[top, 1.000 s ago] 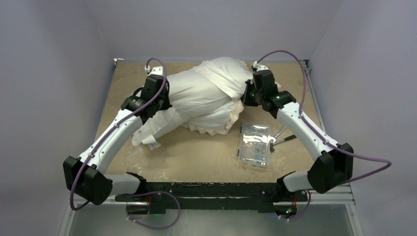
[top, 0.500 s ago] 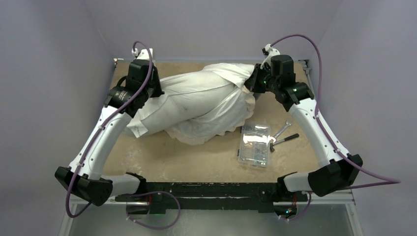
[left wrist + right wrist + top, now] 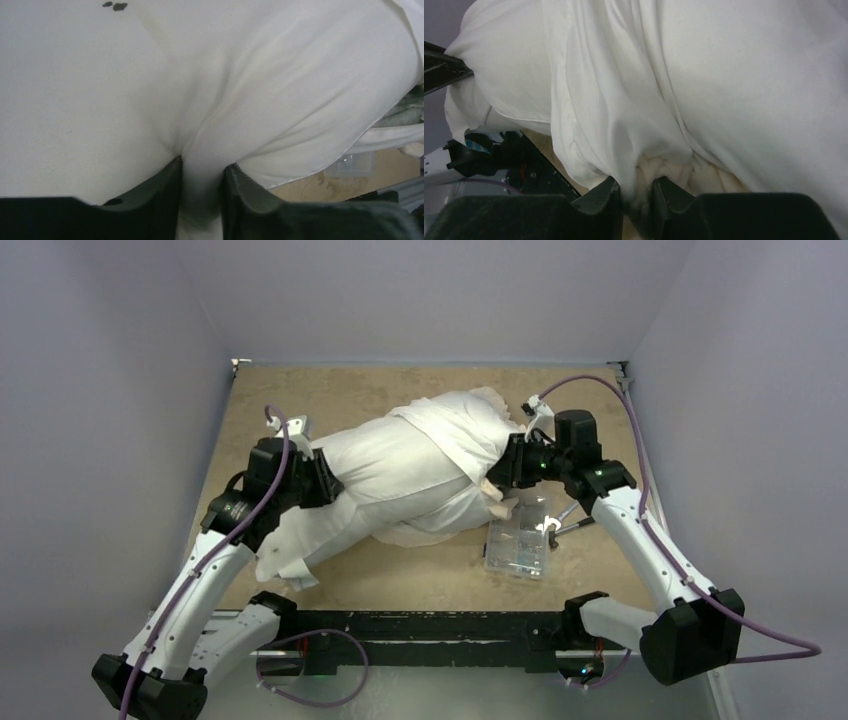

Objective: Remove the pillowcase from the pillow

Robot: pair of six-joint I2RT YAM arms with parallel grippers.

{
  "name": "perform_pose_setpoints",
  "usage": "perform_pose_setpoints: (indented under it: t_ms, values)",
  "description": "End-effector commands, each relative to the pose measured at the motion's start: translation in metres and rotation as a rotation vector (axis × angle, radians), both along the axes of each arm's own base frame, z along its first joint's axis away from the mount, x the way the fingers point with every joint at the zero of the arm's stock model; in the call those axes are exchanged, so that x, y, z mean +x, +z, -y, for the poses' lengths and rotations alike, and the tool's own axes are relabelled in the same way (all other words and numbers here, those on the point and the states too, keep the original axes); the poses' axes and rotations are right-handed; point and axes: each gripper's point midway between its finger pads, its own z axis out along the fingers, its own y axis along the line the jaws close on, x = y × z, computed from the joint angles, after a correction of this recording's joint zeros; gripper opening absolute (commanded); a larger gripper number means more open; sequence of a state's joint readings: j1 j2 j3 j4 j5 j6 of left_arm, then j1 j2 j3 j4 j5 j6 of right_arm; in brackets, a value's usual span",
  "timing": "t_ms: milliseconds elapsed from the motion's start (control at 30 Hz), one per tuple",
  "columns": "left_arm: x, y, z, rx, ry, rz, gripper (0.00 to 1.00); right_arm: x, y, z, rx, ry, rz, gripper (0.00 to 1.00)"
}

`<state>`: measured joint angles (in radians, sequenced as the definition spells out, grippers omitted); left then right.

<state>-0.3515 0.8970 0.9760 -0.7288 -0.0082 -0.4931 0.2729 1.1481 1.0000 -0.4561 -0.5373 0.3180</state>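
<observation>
both pincers opening, the case only part-way off

right gripper (image 3: pixel 636 196) first: its jaws are loosening on a gathered bunch of white cloth, with the cream frill (image 3: pixel 676 172) bulging just behind the fingers. that's the pillowcase (image 3: pixel 462 430), held at its frilled end just beyond the far left corner of the clear plastic box (image 3: pixel 517 533). the frill looks to touch that corner.

over to the left gripper (image 3: pixel 201 186): also opening, loosening on a fold of smooth white fabric. tiny dark specks sit higher up on the same surface, so i read this as the pillow (image 3: pixel 335 515), which stretches away from the box well out on the left arm's side, with a limp corner trailing toward the arm bases.

the step, as i judge it, is the release: one arm lets go of the cushion, the other of the cover. the case is still wrapped over the box-side end. next, the right arm needs to draw away from the left without either grip slipping, and keep clear of the box.

against half a second ago: both arms have come back from the far edge of the table, and the whole bundle now lies closer to the box, more bunched, with less frill showing.
</observation>
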Motion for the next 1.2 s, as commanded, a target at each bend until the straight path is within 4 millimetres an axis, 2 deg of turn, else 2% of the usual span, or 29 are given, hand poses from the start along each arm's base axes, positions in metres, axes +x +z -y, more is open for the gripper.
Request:
perform_pose_setpoints:
  t_ms: [0,67,133,200,267,400,533,633,767,1000,1067,1167]
  values:
    - [-0.002,-0.02,0.021,-0.183,0.018,-0.062,0.4,-0.004,-0.01,0.013,-0.057,-0.025,0.024,0.33]
    - [0.003,-0.017,0.029,-0.225,0.007,-0.059,0.58,-0.005,-0.01,0.018,-0.08,-0.038,0.027,0.44]
    - [0.01,-0.004,0.038,-0.25,-0.024,-0.049,0.74,-0.003,-0.004,0.021,-0.1,-0.05,0.043,0.54]
    - [0.019,0.014,0.049,-0.256,-0.092,-0.037,0.83,0.0,0.006,0.025,-0.114,-0.073,0.06,0.7]
    - [0.029,0.028,0.059,-0.24,-0.149,-0.056,0.86,-0.001,0.019,0.024,-0.11,-0.062,0.077,0.8]
    - [0.056,0.062,0.065,-0.181,-0.19,-0.035,0.87,-0.005,0.037,0.026,-0.127,-0.034,0.107,0.97]
    - [0.086,0.084,0.061,-0.107,-0.176,0.024,0.89,-0.009,0.05,0.03,-0.13,-0.057,0.125,0.99]
    - [0.109,0.088,0.059,-0.048,-0.172,0.052,0.91,-0.009,0.055,0.033,-0.133,-0.077,0.145,0.99]
    - [0.142,0.061,0.045,0.071,-0.126,0.028,0.92,0.001,0.06,0.035,-0.129,-0.109,0.168,0.99]
    - [0.173,-0.023,0.052,0.155,-0.188,-0.106,0.92,0.03,0.084,0.027,-0.117,-0.109,0.238,0.99]
    - [0.171,-0.045,0.061,0.13,-0.243,-0.165,0.91,0.039,0.087,0.024,-0.114,-0.103,0.245,0.99]
    - [0.15,-0.066,0.087,0.012,-0.371,-0.257,0.86,0.054,0.085,0.017,-0.118,-0.09,0.226,0.99]
